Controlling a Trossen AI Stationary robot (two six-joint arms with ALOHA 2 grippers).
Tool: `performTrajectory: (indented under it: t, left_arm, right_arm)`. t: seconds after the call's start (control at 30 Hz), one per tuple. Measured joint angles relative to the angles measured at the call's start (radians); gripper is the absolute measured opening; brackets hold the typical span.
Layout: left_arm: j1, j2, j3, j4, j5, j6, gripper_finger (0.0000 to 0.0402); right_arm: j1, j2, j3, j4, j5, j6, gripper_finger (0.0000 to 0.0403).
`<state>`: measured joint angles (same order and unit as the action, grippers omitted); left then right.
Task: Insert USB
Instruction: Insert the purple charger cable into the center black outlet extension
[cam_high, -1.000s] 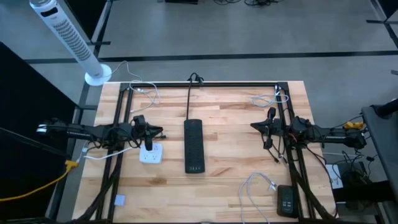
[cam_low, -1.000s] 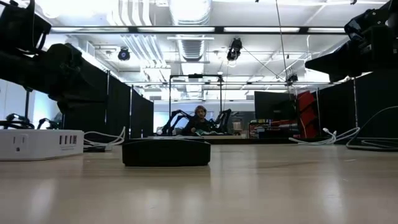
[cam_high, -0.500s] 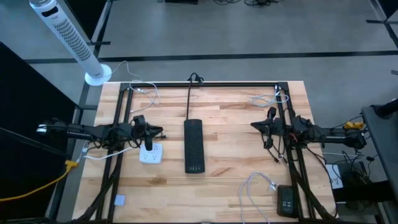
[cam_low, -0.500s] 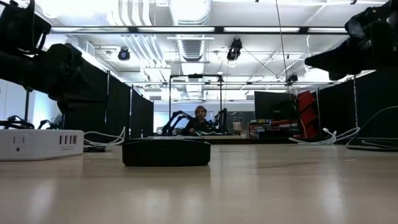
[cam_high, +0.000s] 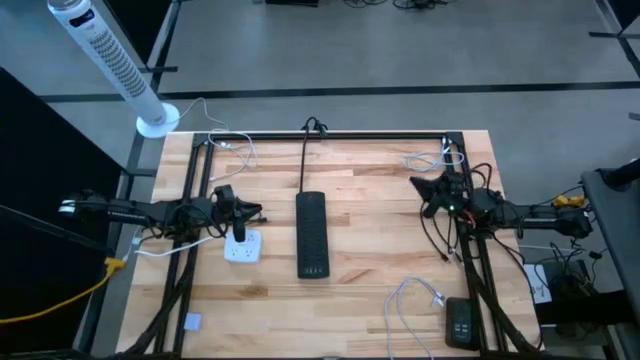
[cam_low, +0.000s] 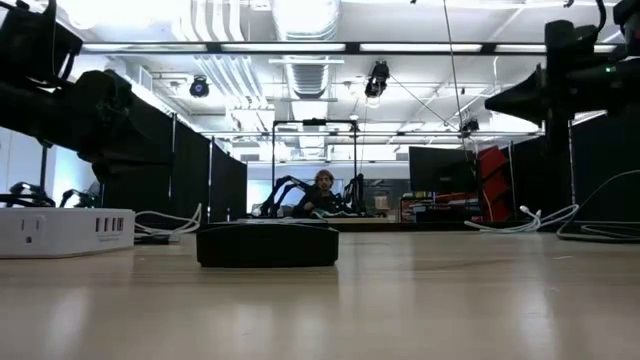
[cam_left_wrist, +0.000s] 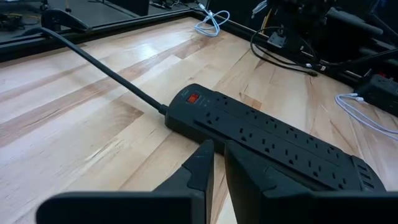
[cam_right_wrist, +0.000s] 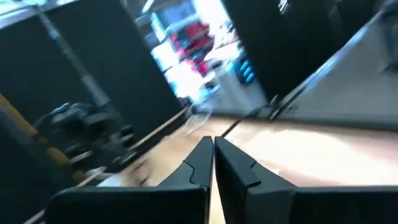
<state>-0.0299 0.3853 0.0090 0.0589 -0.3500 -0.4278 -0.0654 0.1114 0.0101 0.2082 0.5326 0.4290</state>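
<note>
Both grippers empty, no USB cable picked up yet.

The left gripper (cam_high: 250, 211), fingers nearly together, hovers by the one white charger (cam_high: 241, 247); the right gripper (cam_high: 420, 184), pinched shut, hangs near one of three loose white cables (cam_high: 425, 159). Those look light and floppy, so I'd grip the stiff plug. One black power strip (cam_high: 311, 234) lies mid-table.

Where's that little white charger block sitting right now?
From above, the white charger block sits on the table's left side, just under the left gripper, left of the black power strip.
</note>
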Motion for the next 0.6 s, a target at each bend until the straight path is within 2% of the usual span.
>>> performTrajectory:
  t: [0.03,0.1,0.27,0.33,0.4,0.5,0.6]
  left_arm:
    - [0.000,0.000,0.000,0.000,0.000,0.000,0.0027]
    - [0.000,0.000,0.000,0.000,0.000,0.000,0.0027]
    - [0.000,0.002,0.000,0.000,0.000,0.025,0.0027]
    - [0.000,0.002,0.000,0.000,0.000,0.106,0.0027]
    - [0.000,0.001,0.000,0.000,0.000,0.193,0.0027]
    - [0.000,0.002,0.000,0.000,0.000,0.268,0.0027]
    - [0.000,0.002,0.000,0.000,0.000,0.277,0.0027]
  right_arm:
    - [0.000,0.005,0.000,0.037,0.038,-0.013,0.0000]
    - [-0.001,0.011,0.000,0.103,0.013,-0.043,0.0000]
    - [0.000,0.052,0.000,0.373,-0.397,-0.259,0.0000]
    - [0.000,0.082,0.000,0.504,-0.550,-0.343,0.0000]
    - [0.002,0.117,0.001,0.579,-0.650,-0.386,0.0000]
    - [0.002,0.170,0.001,0.578,-0.671,-0.396,0.0006]
    - [0.004,0.251,0.029,0.545,-0.672,-0.391,0.0032]
